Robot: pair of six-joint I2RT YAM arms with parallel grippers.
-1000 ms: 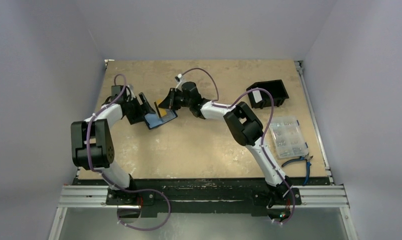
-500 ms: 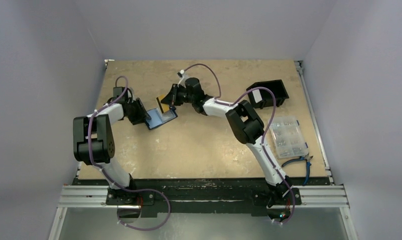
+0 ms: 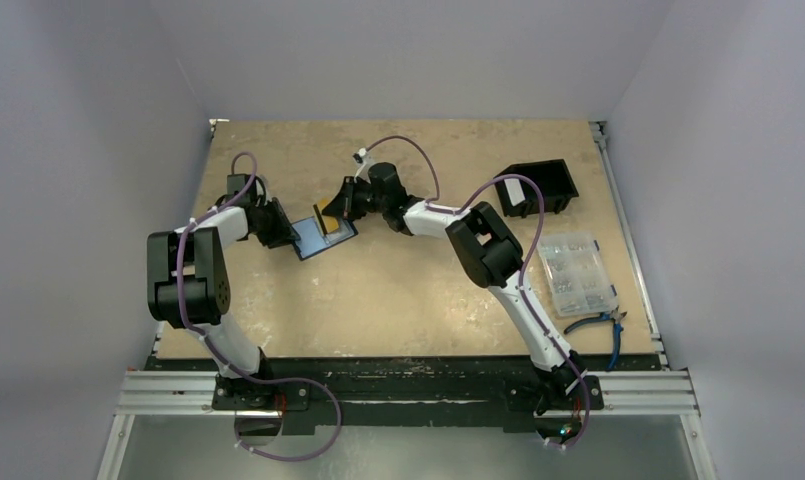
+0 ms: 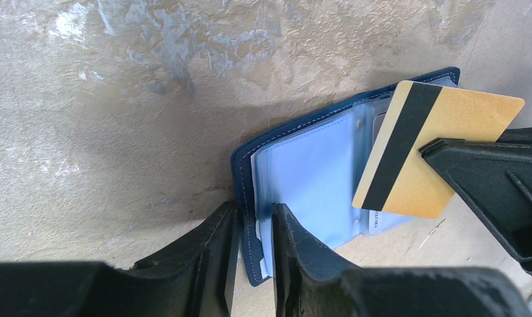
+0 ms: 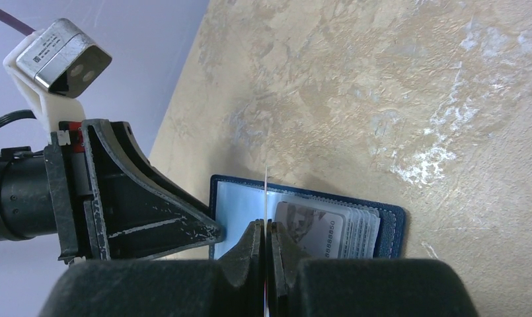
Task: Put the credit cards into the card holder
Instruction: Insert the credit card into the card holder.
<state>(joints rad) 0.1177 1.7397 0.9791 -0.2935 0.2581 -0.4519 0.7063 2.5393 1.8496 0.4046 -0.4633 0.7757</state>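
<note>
Navy-blue card holder (image 3: pixel 316 243), open flat on the desk (image 3: pixel 408 290), towards the far left, pale blue inside facing up. From above, partly hidden under both tools and a gold card (image 3: pixel 328 213). Left tool (image 3: pixel 281 226) at its left edge, right tool (image 3: pixel 344 205) just past its far edge.

From the left wrist: left tool (image 4: pixel 253 221) part open astride the card holder's (image 4: pixel 303 172) near edge, one finger outside the cover, one on the inside leaf; finger bases cut off at the bottom. Gold card (image 4: pixel 455 125) with a black stripe, tilted over the far half, the middle of one edge hidden behind the right tool's finger.

From the right wrist: right tool (image 5: pixel 266 231) pinched shut on the gold card (image 5: pixel 266 188), seen edge-on as a thin pale line. Just below, the card holder (image 5: pixel 233 205), grey cards (image 5: pixel 316 228) tucked in its right half; print too small to read. Card's low edge maybe touching the pocket, hard to tell.
</note>
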